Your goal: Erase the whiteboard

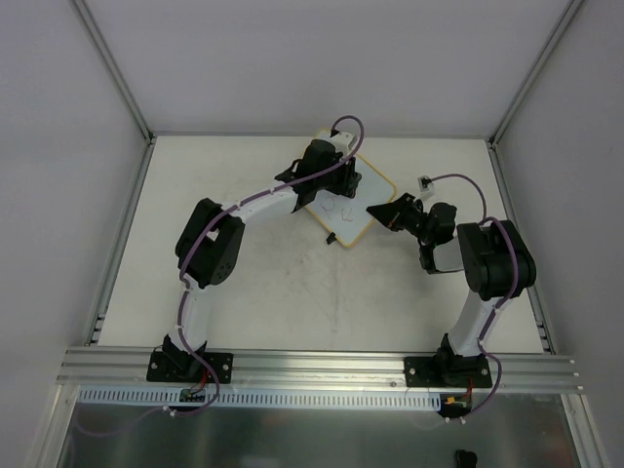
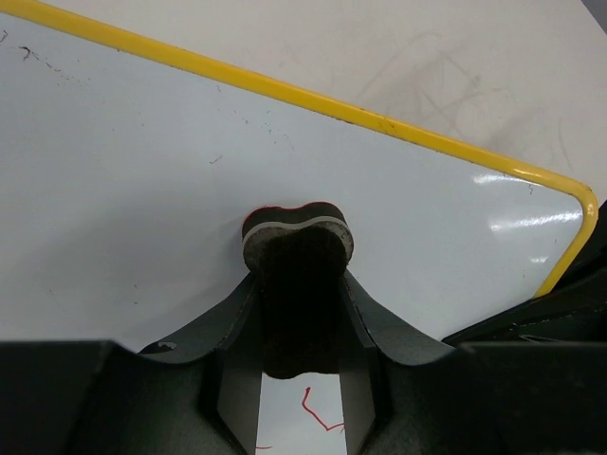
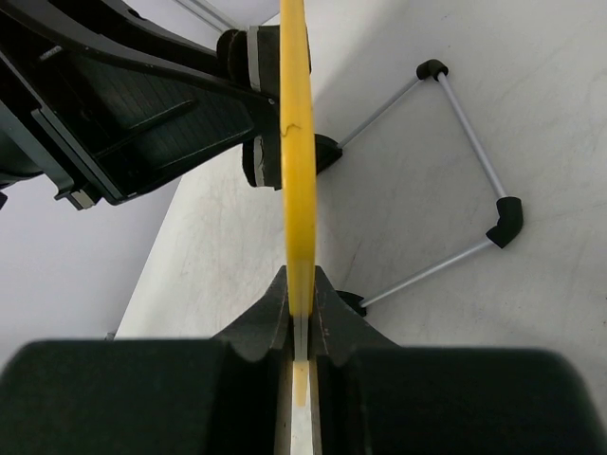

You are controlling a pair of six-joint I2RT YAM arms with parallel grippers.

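Left fingers (image 2: 228, 332): you have them closed on a dark eraser (image 2: 299, 251) with a pale band, and its face is pressed to the board.
Right fingers (image 3: 258, 327): closed tight, pinching the board's yellow frame (image 3: 297, 142). From that wrist you see the board edge-on.
Whiteboard (image 1: 363, 202): far centre of the bench (image 1: 244, 292), turned corner-on to you, held between the two arm ends.
Board surface: glossy white, with glare patches by the rounded corner and a few dark specks. A thin red scribble (image 2: 318, 412) shows just in front of the eraser.
Stand (image 3: 471, 142): thin wire legs with black caps, running out from one side of the board over the bench.
Bench surface: off-white and matt, with faint scuffs near the board.
Room: pale grey walls (image 1: 292, 58) close in on three sides. An aluminium rail (image 1: 322, 366) at the near edge carries both arm bases.
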